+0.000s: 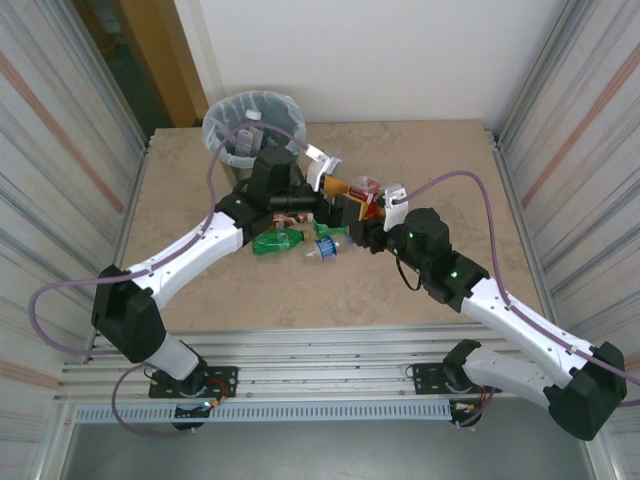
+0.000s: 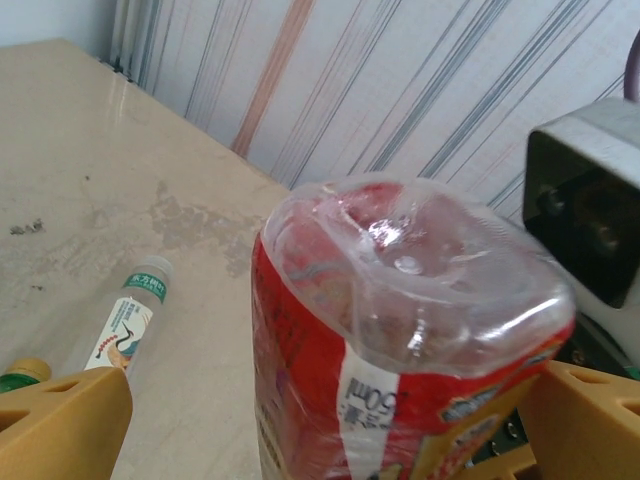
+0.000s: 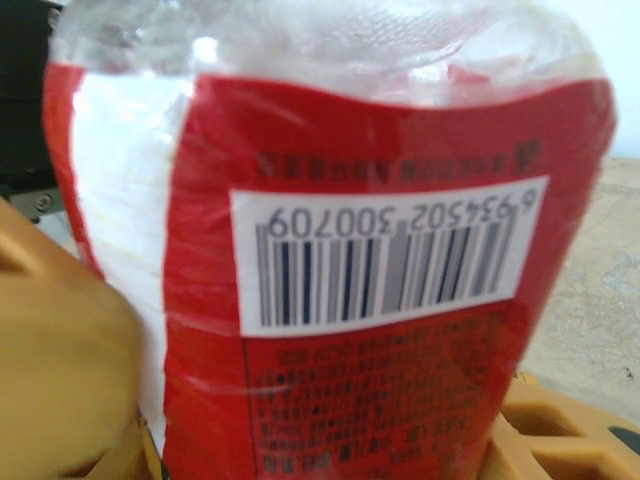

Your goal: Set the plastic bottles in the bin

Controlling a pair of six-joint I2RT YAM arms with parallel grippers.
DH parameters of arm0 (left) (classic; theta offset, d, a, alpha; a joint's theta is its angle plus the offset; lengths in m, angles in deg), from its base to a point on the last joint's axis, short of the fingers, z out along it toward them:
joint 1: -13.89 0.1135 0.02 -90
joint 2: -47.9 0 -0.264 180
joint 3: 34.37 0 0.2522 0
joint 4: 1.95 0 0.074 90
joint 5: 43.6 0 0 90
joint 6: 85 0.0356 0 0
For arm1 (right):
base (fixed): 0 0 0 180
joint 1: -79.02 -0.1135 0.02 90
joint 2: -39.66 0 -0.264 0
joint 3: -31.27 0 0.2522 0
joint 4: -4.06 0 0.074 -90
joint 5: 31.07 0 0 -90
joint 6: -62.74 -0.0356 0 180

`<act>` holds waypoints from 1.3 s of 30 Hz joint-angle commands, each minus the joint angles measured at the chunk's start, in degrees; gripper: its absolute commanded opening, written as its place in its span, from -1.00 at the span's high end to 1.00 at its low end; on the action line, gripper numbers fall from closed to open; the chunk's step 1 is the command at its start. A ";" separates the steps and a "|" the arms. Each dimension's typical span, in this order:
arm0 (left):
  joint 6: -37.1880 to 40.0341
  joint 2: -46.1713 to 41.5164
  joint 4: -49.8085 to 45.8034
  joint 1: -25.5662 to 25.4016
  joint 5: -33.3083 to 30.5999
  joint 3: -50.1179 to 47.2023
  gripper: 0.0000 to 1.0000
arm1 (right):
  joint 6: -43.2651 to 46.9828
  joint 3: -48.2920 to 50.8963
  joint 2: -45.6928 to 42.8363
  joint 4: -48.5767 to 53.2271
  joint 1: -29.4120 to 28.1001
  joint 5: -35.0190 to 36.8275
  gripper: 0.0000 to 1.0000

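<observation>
Overhead, a beige stone-look table (image 1: 200,260) fills the cell, with ribbed metal walls (image 1: 60,120) on the left and right, a plain white wall behind, and an aluminium rail along the near edge where both arms are bolted. The bin (image 1: 222,112) stands at the far left corner of the table, its pale liner folded over the rim, and something clear with a white cap lies inside it.

Both arms reach to the middle of the table and meet at one red bottle (image 1: 366,186), which is held off the surface. The right gripper (image 3: 310,400) is pinching this bottle: the red label and its barcode sit close between the yellow fingers (image 3: 60,370), which press in on either side. The left gripper (image 2: 328,420) is spread wide around the same bottle, whose clear base points at the wrist camera. One of its fingers (image 2: 65,420) stands apart from the label; the other sits right against it, though I cannot tell whether it presses.

Just below the grippers in the top view, a green bottle (image 1: 278,241) lies on its side, with a clear bottle (image 1: 328,246) with a blue cap just beside it. In the left wrist view a white-label bottle (image 2: 135,320) lies flat on the table, well away from the striped wall.
</observation>
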 commanded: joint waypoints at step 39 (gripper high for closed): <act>-1.30 0.01 1.38 -0.57 -1.61 2.70 0.33 | 2.25 -4.03 1.56 0.70 -2.24 2.88 -0.25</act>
